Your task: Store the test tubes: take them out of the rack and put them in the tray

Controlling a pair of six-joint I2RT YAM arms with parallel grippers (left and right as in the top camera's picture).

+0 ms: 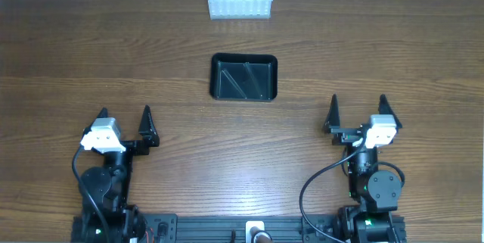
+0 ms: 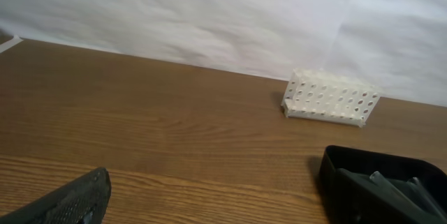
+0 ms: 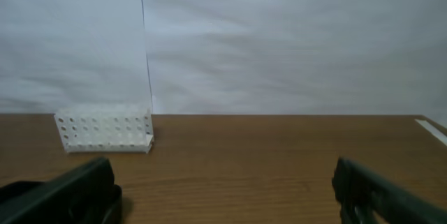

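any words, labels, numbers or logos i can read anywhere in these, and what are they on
No readable text in any view.
White perforated plastic test tube rack: no label or numbers visible.
Black rectangular plastic tray: no markings visible.
Small white patch between the arms' bases: too small to tell whether it carries print.

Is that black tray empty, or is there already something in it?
Not empty. A few clear test tubes lie slanted on the floor of the black tray. I cannot tell exactly how many there are.
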